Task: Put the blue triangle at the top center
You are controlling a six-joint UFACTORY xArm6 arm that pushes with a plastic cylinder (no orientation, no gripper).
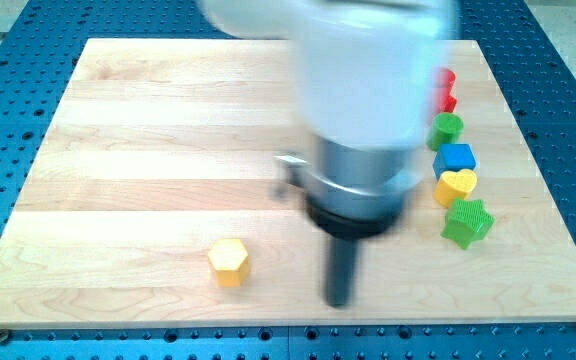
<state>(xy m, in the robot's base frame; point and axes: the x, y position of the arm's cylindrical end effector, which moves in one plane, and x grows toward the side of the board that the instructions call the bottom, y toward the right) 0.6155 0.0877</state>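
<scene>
Blocks looked light and slippery; no blue triangle showed, only a blue cube (455, 157) up-right of my tip (340, 299), which touched nothing and grasped nothing.

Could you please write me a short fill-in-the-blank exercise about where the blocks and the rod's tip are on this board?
1. My tip rests to the view's ____ of the yellow hexagon.
2. The blue block sits directly above the ____ heart.
3. The lowest block in the right-hand column is the green ____.

Missing words: right; yellow; star
</scene>
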